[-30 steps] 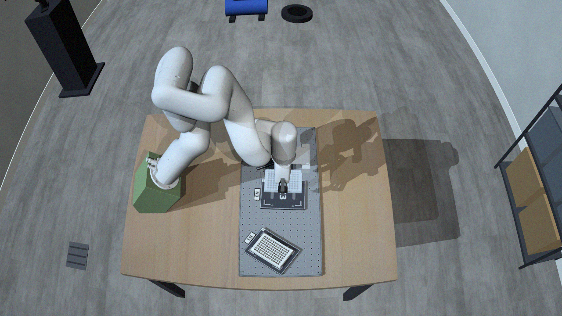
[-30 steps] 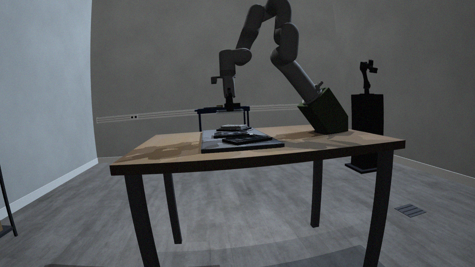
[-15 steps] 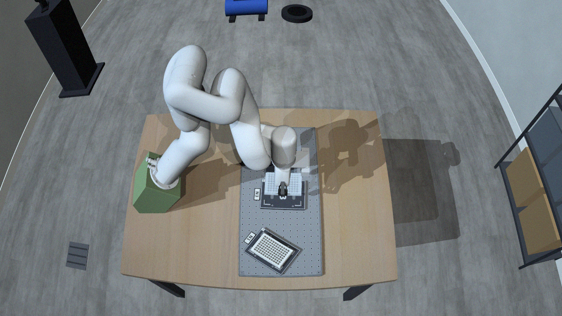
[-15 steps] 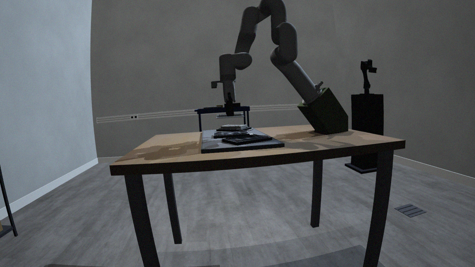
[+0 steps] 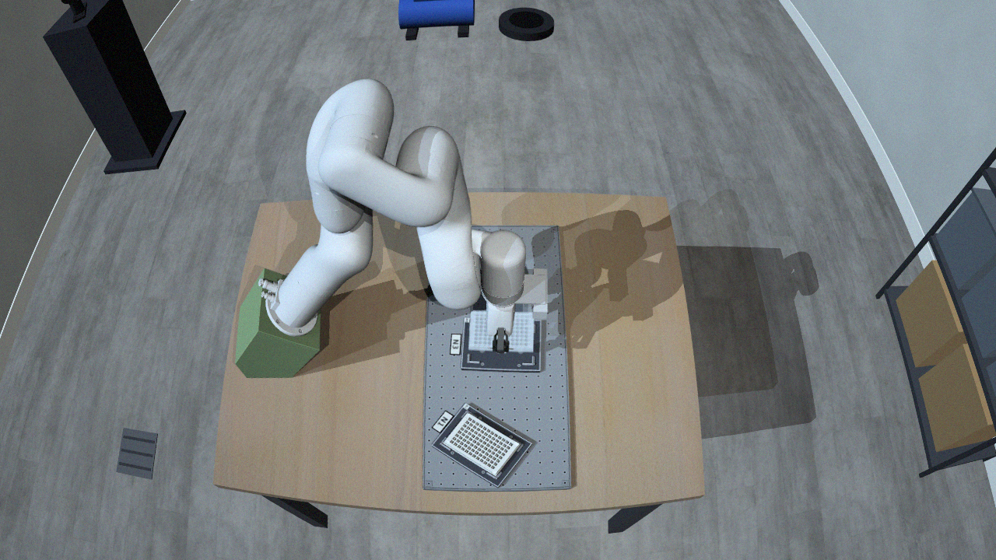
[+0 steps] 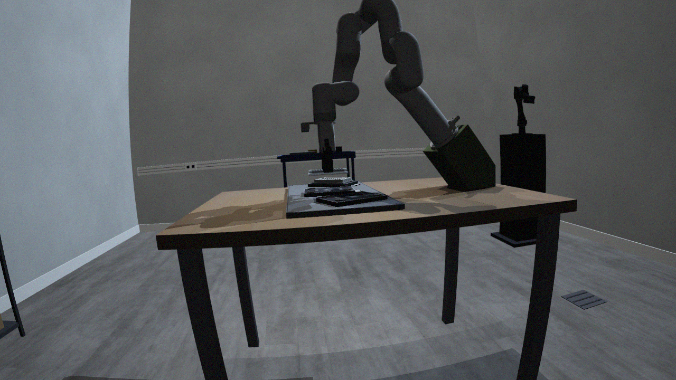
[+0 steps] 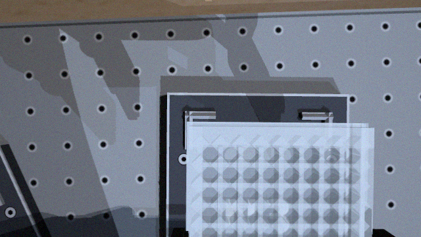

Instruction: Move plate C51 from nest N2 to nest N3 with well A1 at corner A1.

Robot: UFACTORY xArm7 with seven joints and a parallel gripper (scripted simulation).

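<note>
My gripper [image 5: 499,341] is shut on plate C51 [image 5: 513,328], a clear white well plate, and holds it a little above nest N3 [image 5: 503,356]. In the side view the gripper [image 6: 326,164] carries the plate [image 6: 321,171] just over the deck. In the wrist view the plate [image 7: 279,184] covers most of N3's dark base [image 7: 256,103]; two far corner locators [image 7: 200,115] [image 7: 316,116] show beyond its edge. The plate's label and N3's A1 mark are hidden. Plate C15 [image 5: 482,442] lies in the tilted nest N1 [image 5: 511,467].
The grey perforated deck [image 5: 498,397] carries the nests, with signs N3 [image 5: 454,342] and N1 [image 5: 442,421]. Nest N2 is hidden under the arm; its corner shows in the wrist view [image 7: 13,197]. The green arm base [image 5: 275,341] stands at the left.
</note>
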